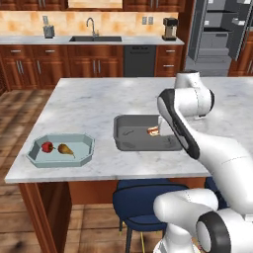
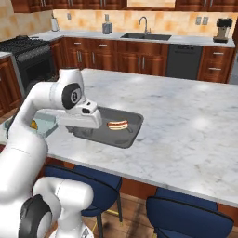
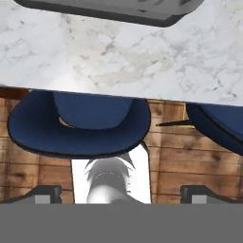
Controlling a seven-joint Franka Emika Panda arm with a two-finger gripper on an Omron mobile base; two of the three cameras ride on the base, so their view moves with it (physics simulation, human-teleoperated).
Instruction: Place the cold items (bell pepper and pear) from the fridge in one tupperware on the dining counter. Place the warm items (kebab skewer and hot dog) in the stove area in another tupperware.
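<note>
Your hand (image 3: 118, 195) points down over the near edge of the desk (image 1: 99, 101), its two dark fingertips (image 3: 45, 193) spread wide with nothing between them. Below it you see two blue stools (image 3: 80, 124) on the wooden floor, and the marble edge above them in the hand view.

On the desk sits a dark grey tray (image 2: 122, 135) with the hot dog (image 2: 117, 124) lying inside it, toward its right side as the left base view shows it (image 1: 153, 131). Your arm's forearm crosses in front of the tray's right end in that view.

To the left, near the desk's near-left corner, you have a pale blue container (image 1: 38, 157) holding the red bell pepper (image 1: 47, 147) and the pear (image 1: 65, 149), side by side, pepper on the left. In the right base view a corner of that container (image 2: 46, 124) shows behind the arm.

The kebab skewer cannot be made out in the tray.
</note>
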